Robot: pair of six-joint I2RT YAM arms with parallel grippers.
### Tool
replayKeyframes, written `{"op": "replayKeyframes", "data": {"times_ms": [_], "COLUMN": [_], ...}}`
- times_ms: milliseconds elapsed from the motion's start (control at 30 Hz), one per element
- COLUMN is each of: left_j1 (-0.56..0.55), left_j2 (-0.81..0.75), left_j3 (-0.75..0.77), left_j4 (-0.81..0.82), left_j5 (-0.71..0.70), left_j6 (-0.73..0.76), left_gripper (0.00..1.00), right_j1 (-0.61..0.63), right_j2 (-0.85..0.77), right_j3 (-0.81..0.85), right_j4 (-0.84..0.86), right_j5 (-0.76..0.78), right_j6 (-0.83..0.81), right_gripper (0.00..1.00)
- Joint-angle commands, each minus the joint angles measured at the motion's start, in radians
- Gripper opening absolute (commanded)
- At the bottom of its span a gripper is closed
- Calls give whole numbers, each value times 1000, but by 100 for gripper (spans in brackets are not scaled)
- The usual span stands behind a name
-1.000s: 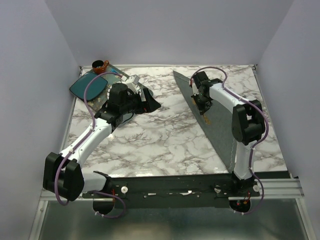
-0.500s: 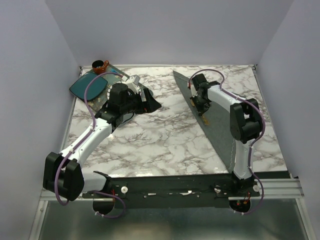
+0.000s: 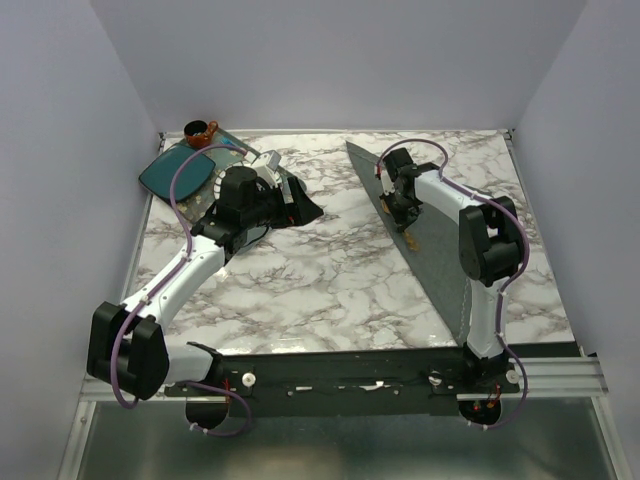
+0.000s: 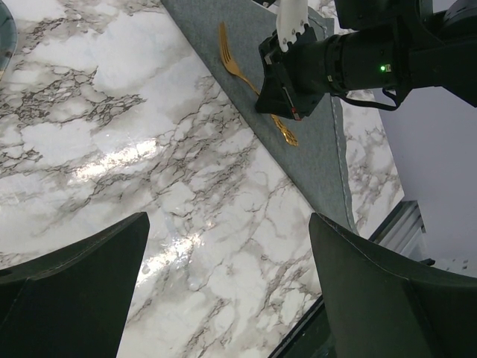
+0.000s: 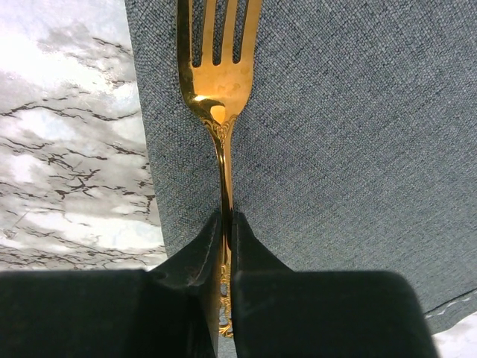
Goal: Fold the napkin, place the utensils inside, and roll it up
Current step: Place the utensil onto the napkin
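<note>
The dark grey napkin lies folded in a long triangle on the right of the marble table; it also shows in the left wrist view and the right wrist view. A gold fork lies on it near its left edge, with the tines pointing to the far side. It shows in the left wrist view too. My right gripper is shut on the fork's handle, low over the napkin. My left gripper is open and empty at the back left, as its own view shows.
A teal square plate and a brown cup sit in the back left corner. A white plate lies partly under my left arm. Walls close the table on three sides.
My right gripper has shifted slightly to the left with the fork in it. The left arm has hardly moved.
</note>
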Motion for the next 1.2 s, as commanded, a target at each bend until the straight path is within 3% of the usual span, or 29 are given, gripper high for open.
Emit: {"op": "replayKeyframes", "data": {"times_ms": [0, 667, 833, 1000, 1167], "left_j1": [-3, -4, -4, -20, -36], "left_j2": [9, 6, -2, 6, 70], "left_j3": [3, -2, -49, -66, -107], "left_j4": [18, 24, 77, 94, 288], "left_j5": [30, 39, 62, 77, 82], "left_j6": [6, -6, -49, -80, -176], "left_gripper": [96, 96, 96, 94, 83], "right_j1": [-2, -2, -5, -14, -31], "right_j2": [24, 9, -98, -221, -357], "right_j3": [22, 108, 136, -25, -307], "right_j4": [15, -72, -126, -67, 59], "right_j5": [-25, -38, -70, -82, -128], "right_j6": [-3, 49, 157, 321, 434], "right_gripper": [16, 23, 38, 45, 45]}}
